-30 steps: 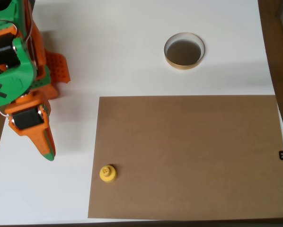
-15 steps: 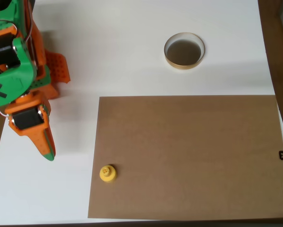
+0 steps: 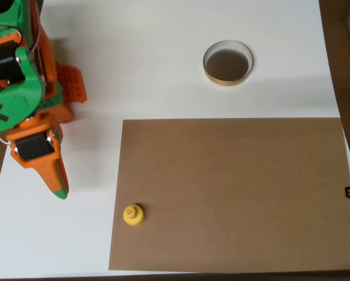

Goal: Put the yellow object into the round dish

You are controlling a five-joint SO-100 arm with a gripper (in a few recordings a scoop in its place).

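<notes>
In the overhead view the yellow object (image 3: pixel 133 215), a small round piece with a knob on top, stands on the near left part of a brown sheet. The round dish (image 3: pixel 227 62), tan-rimmed with a dark inside, sits on the white table at the upper middle, with nothing in it. My orange and green gripper (image 3: pixel 60 188) hangs at the left, its fingers together and pointing down the picture. It holds nothing and is well to the left of the yellow object, a little above it in the picture.
A brown cardboard sheet (image 3: pixel 233 193) covers the lower right of the white table (image 3: pixel 151 58). The arm's green and orange body (image 3: pixel 20 76) fills the upper left corner. A dark wooden edge (image 3: pixel 345 58) runs along the right.
</notes>
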